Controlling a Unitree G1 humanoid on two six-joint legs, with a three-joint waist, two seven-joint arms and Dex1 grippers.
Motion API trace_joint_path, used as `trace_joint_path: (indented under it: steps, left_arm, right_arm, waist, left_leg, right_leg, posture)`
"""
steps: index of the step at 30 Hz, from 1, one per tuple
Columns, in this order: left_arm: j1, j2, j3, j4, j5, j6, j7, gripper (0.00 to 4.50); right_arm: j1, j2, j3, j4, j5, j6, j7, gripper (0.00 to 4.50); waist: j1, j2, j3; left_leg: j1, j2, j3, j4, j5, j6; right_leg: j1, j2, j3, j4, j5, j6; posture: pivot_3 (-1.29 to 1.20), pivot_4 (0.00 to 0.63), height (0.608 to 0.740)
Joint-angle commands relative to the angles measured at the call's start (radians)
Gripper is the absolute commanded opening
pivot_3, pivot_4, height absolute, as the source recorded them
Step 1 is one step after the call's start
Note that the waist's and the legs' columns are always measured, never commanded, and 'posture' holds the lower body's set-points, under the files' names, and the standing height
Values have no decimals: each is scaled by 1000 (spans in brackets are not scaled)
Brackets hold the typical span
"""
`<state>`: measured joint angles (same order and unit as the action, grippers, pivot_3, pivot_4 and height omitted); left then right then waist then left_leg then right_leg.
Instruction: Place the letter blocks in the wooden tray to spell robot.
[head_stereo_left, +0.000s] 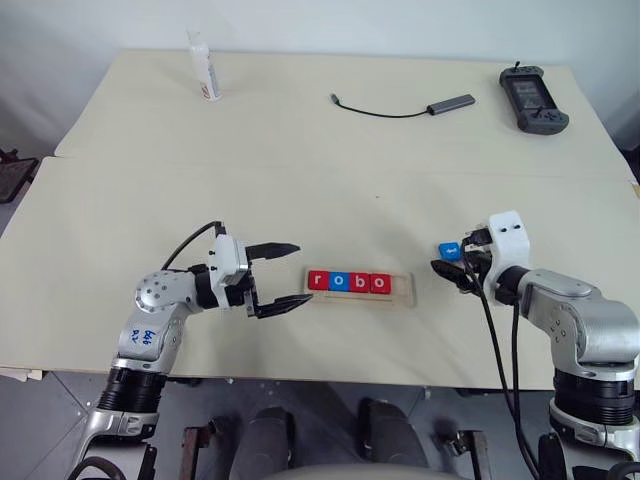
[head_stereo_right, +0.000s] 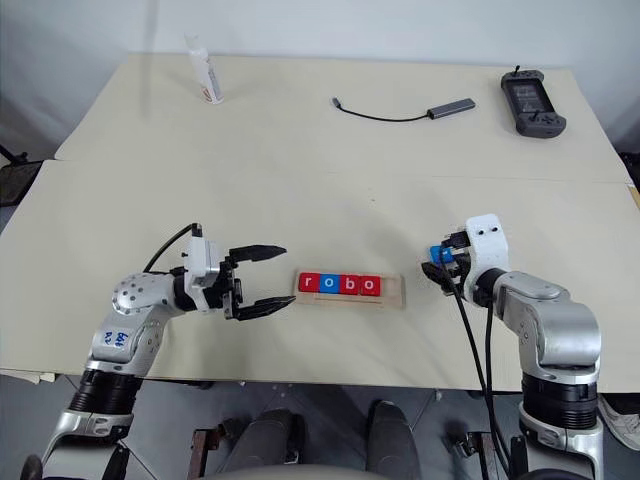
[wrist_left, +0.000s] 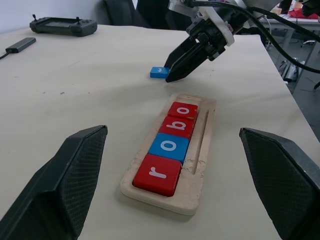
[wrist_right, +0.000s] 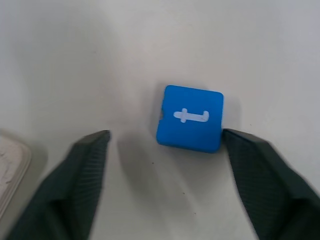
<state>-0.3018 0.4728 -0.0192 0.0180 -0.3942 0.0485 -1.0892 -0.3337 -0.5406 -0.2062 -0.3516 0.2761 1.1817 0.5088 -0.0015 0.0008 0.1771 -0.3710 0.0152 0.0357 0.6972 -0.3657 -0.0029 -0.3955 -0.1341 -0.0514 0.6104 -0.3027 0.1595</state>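
Inside wooden tray (head_stereo_left: 402, 293): r-o-b-o blocks (head_stereo_left: 349, 282); t block (wrist_right: 190, 118) on table btwn spread right gripper (wrist_right: 165, 145); left gripper (head_stereo_left: 287, 274) apart.

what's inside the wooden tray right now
Four letter blocks lie in the wooden tray: red r, blue o, red b, red o. The last slot beyond them is bare. The blocks cover the recess floor beneath.

A blue letter block (wrist_right: 190, 118) with a white t lies flat on the pale table (wrist_right: 75, 55), between the right gripper (wrist_right: 165, 142) fingers — spread wide, one tip just beside the block's edge (contact unclear). A corner of the wooden tray (wrist_right: 10, 162) shows nearby.
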Motion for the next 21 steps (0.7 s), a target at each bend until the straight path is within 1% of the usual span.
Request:
trace_joint_path:
  steps: [1,2,4,6,8,11,14,18,21]
  left_arm:
    - [13,7,15,-40,-17,-1,8,4500]
    - [16,7,16,-43,-17,-1,10,4500]
    - [18,7,16,-46,-17,1,13,4500]
    - [17,7,15,-45,-17,1,15,4500]
    - [13,6,14,-43,-17,1,16,4500]
    - [5,4,12,-40,-15,0,18,4500]
    - [5,6,16,-51,-15,0,26,4500]
    - [22,15,26,-71,-16,2,38,4500]
    - [37,22,33,-91,-19,7,47,4500]
  right_arm:
    - [30,-152,41,9,14,-195,174,4459]
    - [42,-219,63,50,-1,-321,265,4459]
    - [42,-310,95,148,-19,-527,400,4459]
    - [6,-365,132,279,-44,-698,503,4459]
    - [-62,-389,180,431,-78,-849,591,4459]
    - [-170,-378,241,623,-114,-1028,703,4459]
    - [-331,-325,329,854,-187,-1174,769,4459]
    - [-461,-264,384,1055,-248,-1264,805,4459]
    - [-520,-235,405,1163,-283,-1305,823,4459]
  waist:
    - [1,0,0]
    - [3,0,0]
    - [1,0,0]
    - [-1,0,0]
    - [-7,-1,0]
    - [-12,-1,0]
    - [-22,-1,0]
    - [-27,-1,1]
    - [-27,-1,1]
  left_leg:
    - [0,0,0,0,0,0]
    - [0,0,0,0,0,0]
    - [0,-1,0,0,-1,2]
    - [0,-1,1,0,-1,2]
    - [1,0,2,0,-1,2]
    - [2,0,2,0,-1,2]
    - [1,1,2,0,-1,2]
    - [1,1,1,0,0,1]
    - [0,1,1,0,0,1]
  right_leg:
    - [0,0,0,0,0,0]
    - [0,0,0,0,0,0]
    - [1,0,0,-2,0,0]
    - [1,0,1,-3,0,1]
    - [1,0,1,-3,0,1]
    - [1,0,1,-3,1,1]
    - [1,0,1,-3,1,1]
    - [1,0,0,-3,1,1]
    - [1,0,-1,-4,1,1]
  posture:
    - [0,150,740]
    - [0,150,740]
    - [0,150,740]
    - [0,150,740]
    - [0,150,740]
    - [0,150,740]
    - [0,150,740]
    - [0,150,740]
    - [0,150,740]
